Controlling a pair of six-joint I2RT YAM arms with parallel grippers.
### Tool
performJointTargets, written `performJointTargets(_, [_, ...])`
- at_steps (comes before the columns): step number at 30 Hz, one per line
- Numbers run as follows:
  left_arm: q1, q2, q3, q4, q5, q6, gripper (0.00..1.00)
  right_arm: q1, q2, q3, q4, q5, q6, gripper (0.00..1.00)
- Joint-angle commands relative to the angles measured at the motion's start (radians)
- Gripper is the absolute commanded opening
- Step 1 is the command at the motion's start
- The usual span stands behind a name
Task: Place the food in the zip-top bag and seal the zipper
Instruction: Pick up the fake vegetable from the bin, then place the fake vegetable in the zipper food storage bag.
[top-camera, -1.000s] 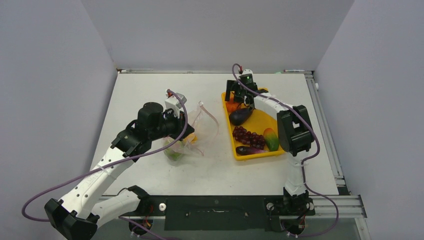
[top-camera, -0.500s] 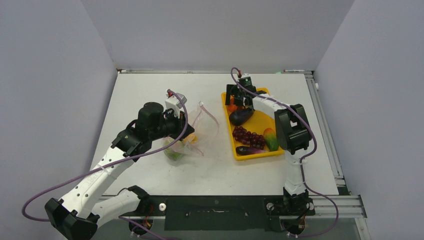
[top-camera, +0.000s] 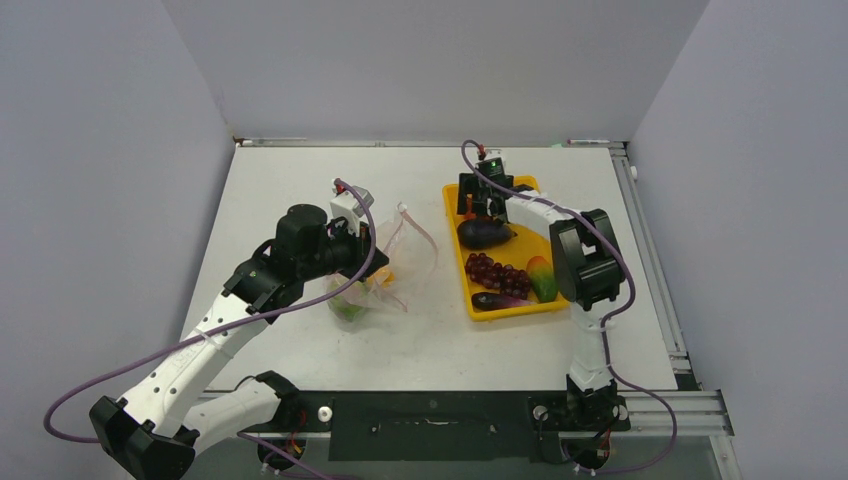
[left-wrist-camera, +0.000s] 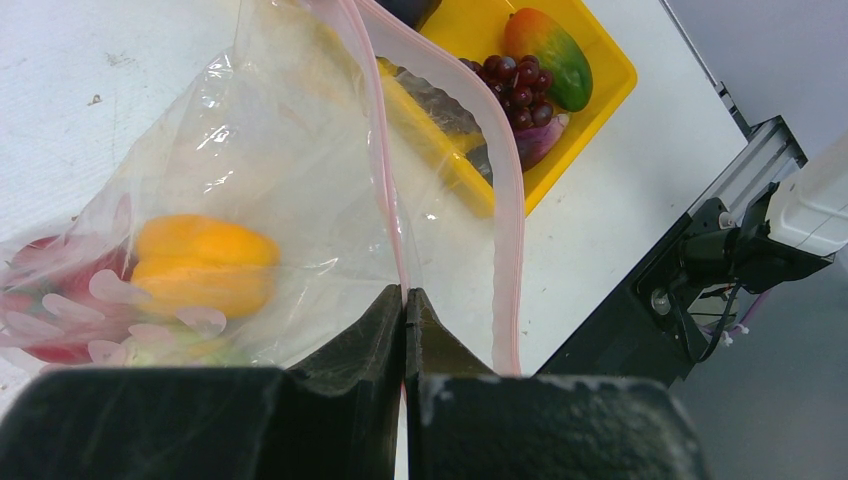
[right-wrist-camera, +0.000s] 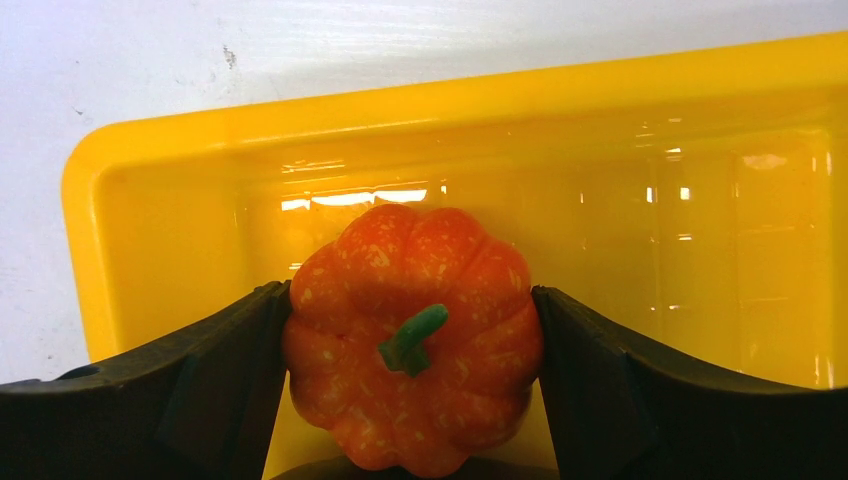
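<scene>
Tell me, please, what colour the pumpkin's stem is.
Green stem on the orange pumpkin; the right wrist view shows it best.

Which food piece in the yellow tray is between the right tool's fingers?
The orange pumpkin, in the tray's far corner, with fingers of the right tool against both sides; the eggplant and grape cluster lie free.

The table (top-camera: 300, 190) is white and flat, with a metal rail (top-camera: 652, 255) along its right edge. From the middle of the table, a yellow tray (top-camera: 515, 311) lies at about 3 o'clock, turned a little slantwise to the edges. A clear bag (top-camera: 395, 268) rests with its bottom on the table at about 9 o'clock, its mouth raised off the surface.
</scene>
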Motion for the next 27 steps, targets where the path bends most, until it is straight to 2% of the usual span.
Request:
performJointTargets(1, [-0.006,-0.017,0.008,0.004,-0.016,0.016,0.00,-0.001,-0.102,-0.020,0.002,0.055,-0.010,0.56])
performJointTargets(5, [-0.008,-0.017,0.012,-0.003,-0.037,0.020,0.00,0.010,-0.159,-0.023,-0.008,0.074,-0.013,0.50])
performJointTargets(17, [-0.016,-0.022,0.011,-0.005,-0.049,0.018,0.00,0.070,-0.361,-0.066,-0.043,0.106,-0.025,0.47])
performJointTargets(27, [-0.022,-0.026,0.008,-0.003,-0.064,0.017,0.00,0.168,-0.579,-0.117,-0.087,0.097,-0.027,0.45])
